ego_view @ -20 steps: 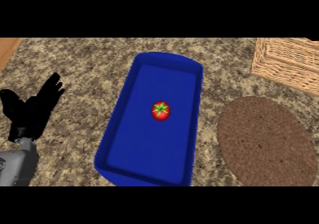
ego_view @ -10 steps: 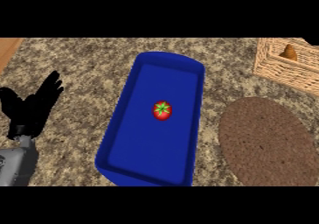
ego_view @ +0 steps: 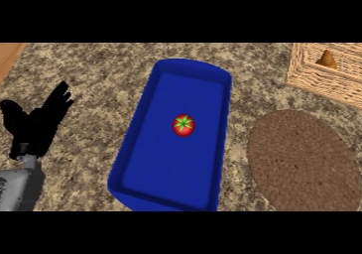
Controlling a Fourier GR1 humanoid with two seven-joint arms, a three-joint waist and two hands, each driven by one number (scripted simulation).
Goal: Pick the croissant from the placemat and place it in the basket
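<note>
Counter (ego_view: 88,69) speckled stone | croissant (ego_view: 328,59) in basket (ego_view: 315,82) | left robot hand (ego_view: 34,130) fingers spread

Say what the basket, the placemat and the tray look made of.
Basket: woven wicker, matte tan, strands crossing on its wall.
Placemat: probably coarse woven fibre, brown, dotted texture.
Tray: likely plastic, smooth uniform blue, though painted metal is possible.

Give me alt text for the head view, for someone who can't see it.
The croissant lies inside the wicker basket at the upper right, above the round brown placemat. A long blue tray in the middle of the speckled counter carries a tomato, and the left robot hand rests open at the left edge.
</note>
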